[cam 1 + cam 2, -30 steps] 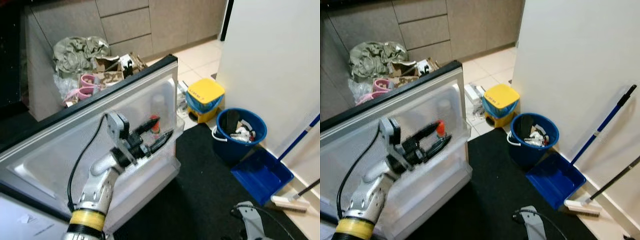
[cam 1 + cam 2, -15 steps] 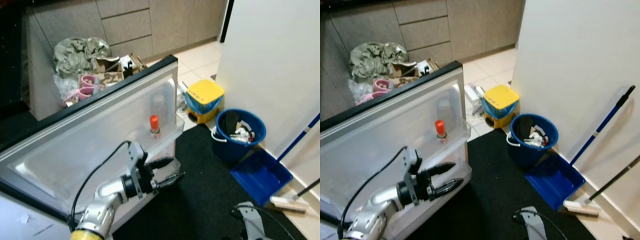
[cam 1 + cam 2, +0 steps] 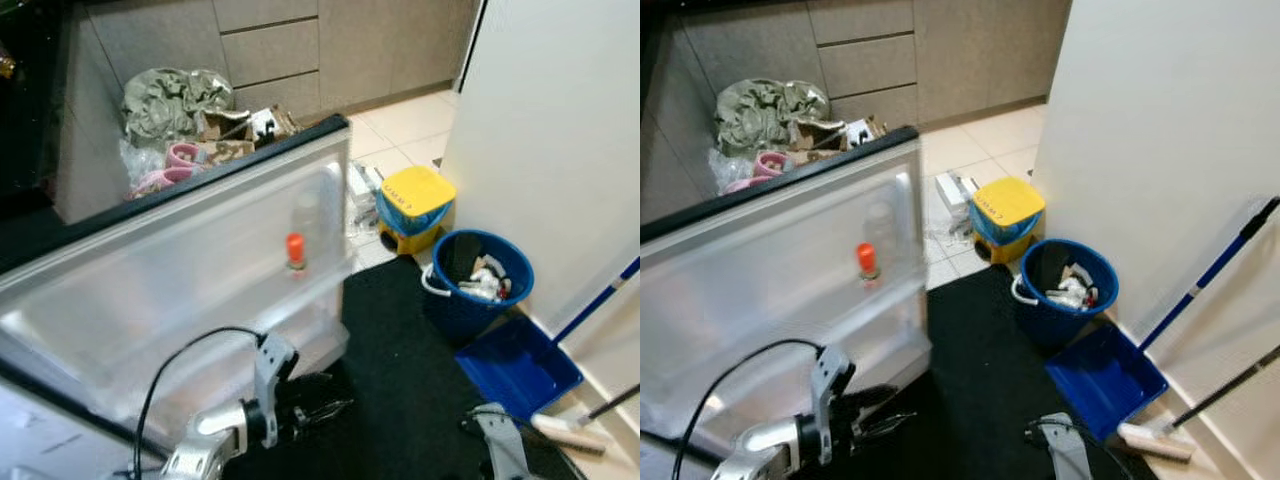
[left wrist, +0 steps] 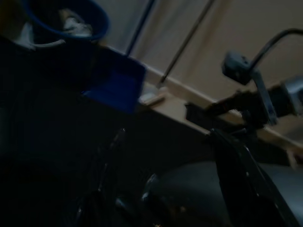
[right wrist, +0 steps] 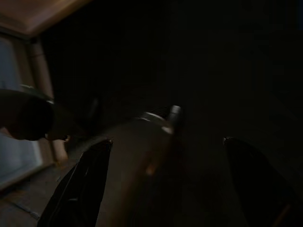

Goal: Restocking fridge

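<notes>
- Your left gripper hangs low over the black mat, fingers slightly parted, holding nothing.
- The orange-capped bottle stands in the fridge door shelf (upright).
- Right gripper: fingers wide apart, empty.

Home kitchen, open fridge door, grey cabinet drawers, tiled floor, blue bucket, dustpan

The fridge door was of glossy, translucent white plastic. Beside it the floor mat looked black and matt, and the bucket and dustpan near it were of smooth blue plastic.
</notes>
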Tool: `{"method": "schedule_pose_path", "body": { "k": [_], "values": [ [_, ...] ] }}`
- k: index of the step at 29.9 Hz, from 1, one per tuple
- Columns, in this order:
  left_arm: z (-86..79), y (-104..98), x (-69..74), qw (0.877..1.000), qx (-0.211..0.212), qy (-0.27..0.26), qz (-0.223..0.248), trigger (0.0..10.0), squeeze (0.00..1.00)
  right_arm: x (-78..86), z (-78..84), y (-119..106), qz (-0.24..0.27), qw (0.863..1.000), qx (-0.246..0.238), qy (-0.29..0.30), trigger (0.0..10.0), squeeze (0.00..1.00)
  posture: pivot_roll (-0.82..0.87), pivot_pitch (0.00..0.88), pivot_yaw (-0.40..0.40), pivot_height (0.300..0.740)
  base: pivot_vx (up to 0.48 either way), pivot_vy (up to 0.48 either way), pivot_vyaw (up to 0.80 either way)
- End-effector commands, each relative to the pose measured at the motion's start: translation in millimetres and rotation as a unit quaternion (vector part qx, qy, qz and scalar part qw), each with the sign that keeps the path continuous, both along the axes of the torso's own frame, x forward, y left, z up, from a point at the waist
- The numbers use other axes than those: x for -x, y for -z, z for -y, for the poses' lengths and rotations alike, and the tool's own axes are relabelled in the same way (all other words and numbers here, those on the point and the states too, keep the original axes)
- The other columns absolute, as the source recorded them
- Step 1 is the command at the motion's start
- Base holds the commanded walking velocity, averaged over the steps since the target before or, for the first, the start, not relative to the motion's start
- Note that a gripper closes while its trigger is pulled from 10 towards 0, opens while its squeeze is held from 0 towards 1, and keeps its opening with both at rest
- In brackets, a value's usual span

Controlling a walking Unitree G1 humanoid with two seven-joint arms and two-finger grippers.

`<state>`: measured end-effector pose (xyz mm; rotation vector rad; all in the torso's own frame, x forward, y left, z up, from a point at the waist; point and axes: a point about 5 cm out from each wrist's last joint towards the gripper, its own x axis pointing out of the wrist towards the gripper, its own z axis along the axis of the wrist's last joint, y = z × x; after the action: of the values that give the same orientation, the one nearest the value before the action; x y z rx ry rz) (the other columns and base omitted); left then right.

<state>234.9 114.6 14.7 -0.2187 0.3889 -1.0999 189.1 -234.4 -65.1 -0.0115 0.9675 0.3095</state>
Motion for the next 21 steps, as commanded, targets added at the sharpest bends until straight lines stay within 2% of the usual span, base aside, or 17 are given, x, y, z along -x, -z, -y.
{"method": "schedule_pose_path", "body": {
  "k": [1,9,14,17,19,20,21],
  "values": [
    [-9.8,12.7,6.7,0.999,-0.02,-0.009,-0.023,10.0,0.0,6.7,-6.2,5.3,-0.014,1.0,-0.006,0.0,10.0,0.0,-0.04,0.101,0.015,0.74,0.0,-0.465,0.0],
    [-21.8,31.8,15.5,0.996,-0.042,-0.045,-0.064,10.0,0.0,8.0,-3.8,5.8,-0.015,1.0,0.005,0.003,10.0,0.0,-0.04,0.101,0.015,0.74,0.0,-0.465,0.0],
    [-31.3,48.7,27.2,0.989,-0.058,-0.081,-0.108,10.0,0.0,7.4,2.2,5.6,-0.008,0.999,0.047,0.009,10.0,0.0,-0.04,0.099,0.011,0.74,0.0,-0.465,0.0],
    [-44.1,66.6,41.6,0.974,-0.083,-0.141,-0.155,10.0,0.0,6.3,8.5,5.0,-0.001,0.995,0.097,0.018,10.0,0.0,-0.04,0.097,0.01,0.74,0.0,-0.309,0.0],
    [-46.7,69.7,43.9,0.97,-0.09,-0.155,-0.162,10.0,0.0,6.4,9.3,5.2,-0.001,0.994,0.107,0.018,10.0,0.0,-0.04,0.097,0.01,0.74,0.0,0.0,0.0],
    [-58.3,79.0,49.8,0.95,-0.13,-0.221,-0.179,10.0,0.0,5.1,8.8,5.0,0.007,0.991,0.136,0.0,10.0,0.0,-0.03,0.093,0.01,0.74,0.0,0.0,0.0],
    [-62.0,82.0,52.9,0.942,-0.144,-0.24,-0.185,10.0,0.0,4.5,8.6,4.9,0.011,0.989,0.145,-0.005,10.0,0.0,-0.03,0.093,0.01,0.74,0.0,0.0,0.0]
  ]
}}
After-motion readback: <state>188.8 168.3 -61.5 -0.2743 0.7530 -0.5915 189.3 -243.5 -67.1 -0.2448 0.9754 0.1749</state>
